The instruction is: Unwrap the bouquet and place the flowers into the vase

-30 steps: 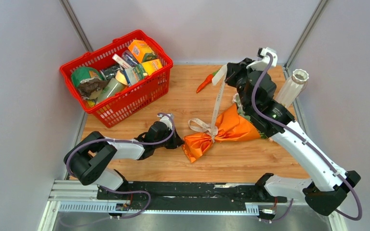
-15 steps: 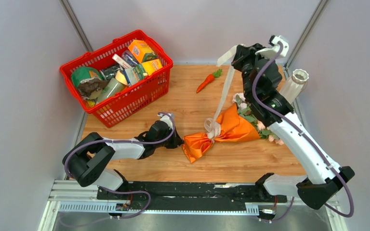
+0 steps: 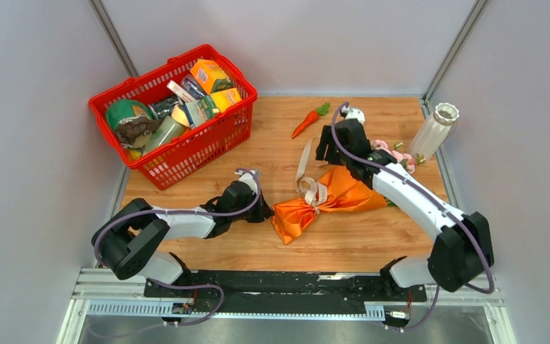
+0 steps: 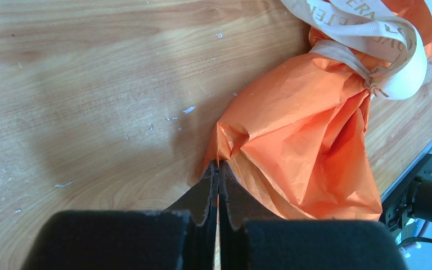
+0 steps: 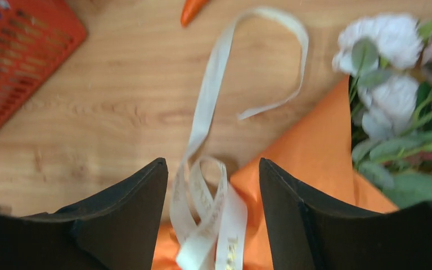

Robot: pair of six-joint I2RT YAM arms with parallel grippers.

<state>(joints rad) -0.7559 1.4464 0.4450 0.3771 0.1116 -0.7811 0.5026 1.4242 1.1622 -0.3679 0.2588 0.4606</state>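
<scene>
The bouquet (image 3: 336, 195) lies on its side mid-table, its orange wrapping paper (image 4: 309, 140) gathered under a cream ribbon (image 3: 308, 170). My left gripper (image 3: 267, 212) is shut, its tips (image 4: 218, 167) pinching the paper's crumpled tail edge. Just above the ribbon knot hovers my right gripper (image 3: 324, 155), which is open. In the right wrist view its jaws (image 5: 211, 163) stand wide, with the loose ribbon (image 5: 208, 107) lying slack between and beyond them. Pale pink flowers (image 3: 394, 153) (image 5: 388, 84) stick out of the cone's wide end. The white ribbed vase (image 3: 435, 129) stands upright at the far right.
A red basket (image 3: 208, 140) full of groceries stands at the back left. A small toy carrot (image 3: 308, 123) lies behind the bouquet. The table's right edge and side wall are close to the vase.
My right gripper held the ribbon's end high, then came down toward the bouquet and opened. The ribbon has dropped slack onto the table. The left arm has not moved.
</scene>
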